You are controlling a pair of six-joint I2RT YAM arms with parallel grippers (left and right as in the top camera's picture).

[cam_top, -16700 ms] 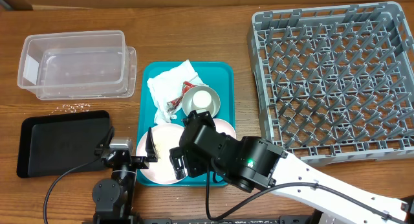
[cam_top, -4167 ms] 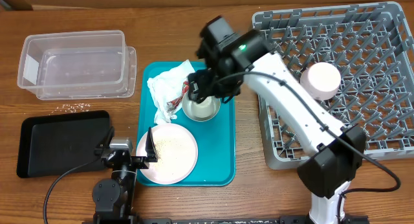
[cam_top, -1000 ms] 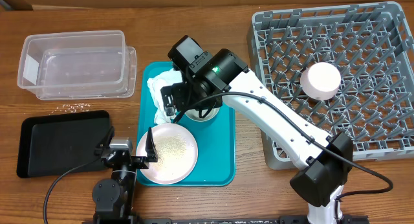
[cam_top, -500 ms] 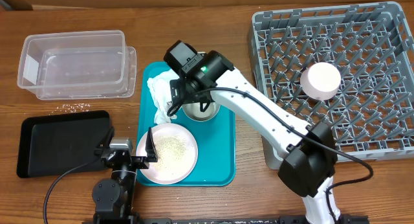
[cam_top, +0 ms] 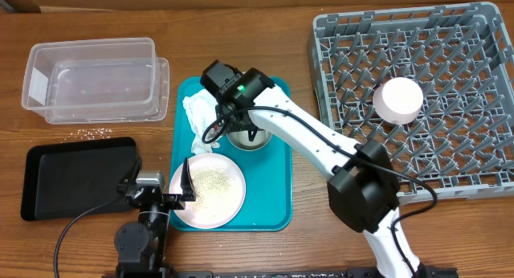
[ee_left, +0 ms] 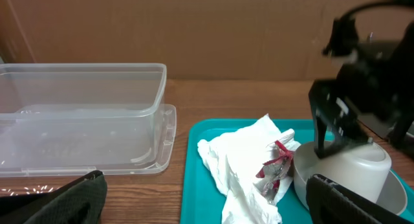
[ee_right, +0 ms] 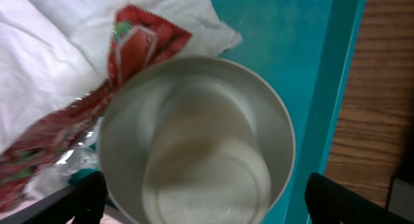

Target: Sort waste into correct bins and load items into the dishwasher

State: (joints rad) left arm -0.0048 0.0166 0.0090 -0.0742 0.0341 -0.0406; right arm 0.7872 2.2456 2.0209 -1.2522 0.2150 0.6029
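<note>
My right gripper [cam_top: 241, 130] [ee_right: 217, 208] hangs open over the grey bowl [cam_top: 249, 140] [ee_right: 279, 123] on the teal tray, one finger on each side of it and apart from it. The small white cup [ee_right: 207, 166] [ee_left: 362, 162] stands inside that bowl. Crumpled white napkins [cam_top: 201, 109] [ee_left: 236, 159] and a red foil packet [ee_right: 139, 39] [ee_left: 275, 169] lie just left of the bowl. The pink plate [cam_top: 207, 190] carries rice crumbs. My left gripper [cam_top: 161, 180] [ee_left: 213, 208] rests open and holds nothing at the near table edge, beside the plate. The pink bowl [cam_top: 398, 100] sits upside down in the dishwasher rack [cam_top: 321, 69].
The clear tub [cam_top: 92, 77] [ee_left: 77, 114] stands at the back left, the black tray [cam_top: 76, 177] in front of it, with loose rice crumbs [cam_top: 95, 133] on the wood between them. The teal tray [cam_top: 277, 190] lies mid-table. My right arm stretches from the front right across the tray.
My right arm has swung its elbow leftward and its gripper has moved toward the back of the table and down over the grey bowl. The left arm and the objects have stayed put.
</note>
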